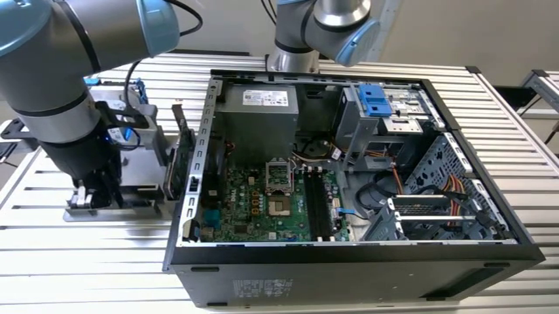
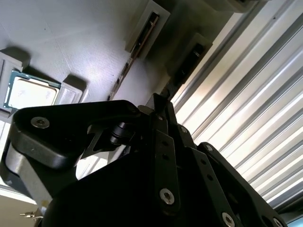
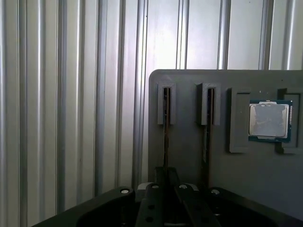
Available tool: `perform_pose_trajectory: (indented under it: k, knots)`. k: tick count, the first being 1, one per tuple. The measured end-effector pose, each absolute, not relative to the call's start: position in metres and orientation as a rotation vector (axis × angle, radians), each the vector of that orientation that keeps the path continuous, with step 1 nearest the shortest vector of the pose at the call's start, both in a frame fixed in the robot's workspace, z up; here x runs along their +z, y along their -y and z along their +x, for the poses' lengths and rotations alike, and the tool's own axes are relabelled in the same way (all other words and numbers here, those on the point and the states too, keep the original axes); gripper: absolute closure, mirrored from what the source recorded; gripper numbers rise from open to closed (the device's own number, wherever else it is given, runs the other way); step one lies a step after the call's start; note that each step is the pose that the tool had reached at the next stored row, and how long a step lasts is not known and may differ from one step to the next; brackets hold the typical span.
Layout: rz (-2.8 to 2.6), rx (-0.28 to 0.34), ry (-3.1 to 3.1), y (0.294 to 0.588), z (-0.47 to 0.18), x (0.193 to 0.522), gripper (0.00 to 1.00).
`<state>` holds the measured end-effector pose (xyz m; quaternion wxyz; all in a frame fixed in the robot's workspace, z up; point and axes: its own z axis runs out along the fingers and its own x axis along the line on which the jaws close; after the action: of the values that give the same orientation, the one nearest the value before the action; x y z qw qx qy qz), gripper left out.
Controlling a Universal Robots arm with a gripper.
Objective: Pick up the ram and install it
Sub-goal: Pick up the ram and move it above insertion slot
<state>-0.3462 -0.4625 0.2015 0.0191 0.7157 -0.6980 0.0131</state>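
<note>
The ram (image 3: 165, 123) stands on its thin edge in a slot of the grey parts holder (image 3: 246, 179), which lies on the slatted table at the exterior view's left (image 1: 131, 196). My gripper (image 3: 166, 175) is down at the near end of that stick. Its black fingers (image 3: 160, 176) are drawn together on the ram's edge. In the second wrist view the gripper (image 2: 163, 105) sits at the end of the same thin stick (image 2: 127, 66). In the exterior view the gripper (image 1: 91, 196) is low over the holder, beside the open computer case (image 1: 349, 163).
A second thin stick (image 3: 207, 118) stands in the neighbouring slot. A square processor chip (image 3: 269, 120) lies in a pocket of the holder. The case lies open with its green motherboard (image 1: 262, 203) and long black memory slots (image 1: 319, 203) showing. A second robot arm (image 1: 323, 26) stands behind the case.
</note>
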Motion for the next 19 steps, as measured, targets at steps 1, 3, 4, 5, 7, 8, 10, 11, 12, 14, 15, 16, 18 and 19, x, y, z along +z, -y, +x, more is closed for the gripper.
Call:
perform_pose_trajectory:
  k: [1,3,4,5,7,8,10,11,12,14,15,16,18,19]
  knots:
    - [2.222,0.041,2.167,0.463,-0.346,0.202,1.0]
    - [2.221,0.041,2.167,0.463,-0.346,0.204,1.0]
    - [2.221,0.041,2.167,0.463,-0.346,0.205,1.0]
    - [2.221,0.041,2.167,0.463,-0.346,0.205,1.0]
    - [2.221,0.041,2.167,0.463,-0.346,0.207,1.0]
    - [2.221,0.041,2.168,0.463,-0.346,0.208,1.0]
    - [2.221,0.041,2.168,0.463,-0.346,0.209,1.0]
    - [2.221,0.041,2.168,0.463,-0.346,0.21,1.0]
    - [2.221,0.041,2.168,0.463,-0.346,0.21,1.0]
    - [2.221,0.041,2.168,0.463,-0.346,0.211,1.0]
    - [2.221,0.041,2.168,0.463,-0.346,0.212,1.0]
    - [2.221,0.041,2.168,0.463,-0.346,0.213,1.0]
    - [2.221,0.041,2.168,0.463,-0.346,0.214,1.0]
    - [2.221,0.041,2.168,0.463,-0.346,0.214,1.0]
